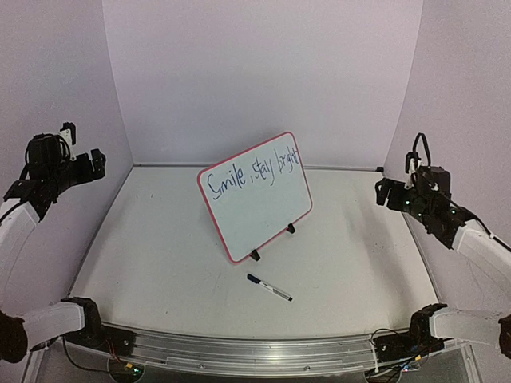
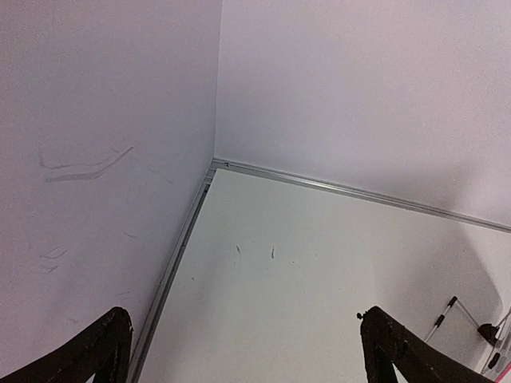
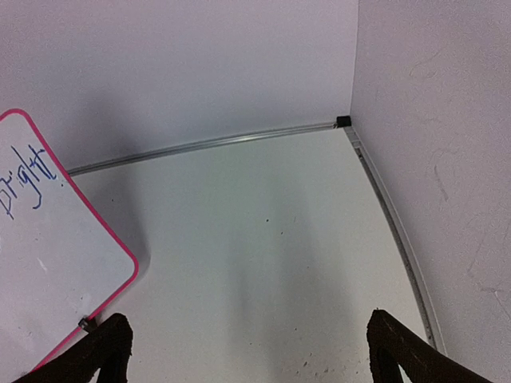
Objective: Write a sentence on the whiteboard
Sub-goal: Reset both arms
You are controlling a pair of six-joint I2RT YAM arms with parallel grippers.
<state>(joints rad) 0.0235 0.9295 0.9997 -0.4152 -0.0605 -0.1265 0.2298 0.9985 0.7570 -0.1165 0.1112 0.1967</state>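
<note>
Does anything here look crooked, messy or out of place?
The whiteboard stands turned at an angle to the table's edges, so the sentence slants uphill to the right. The marker lies loose on the table just in front of it. The left wall carries grey scuff marks. Nothing looks spilled or broken.

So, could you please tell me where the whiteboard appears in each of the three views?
Top external: the whiteboard stands in the centre.
Left wrist: a sliver at the bottom right corner.
Right wrist: its right end, at the left edge.
Shared landmark: the table's back rail.
</note>
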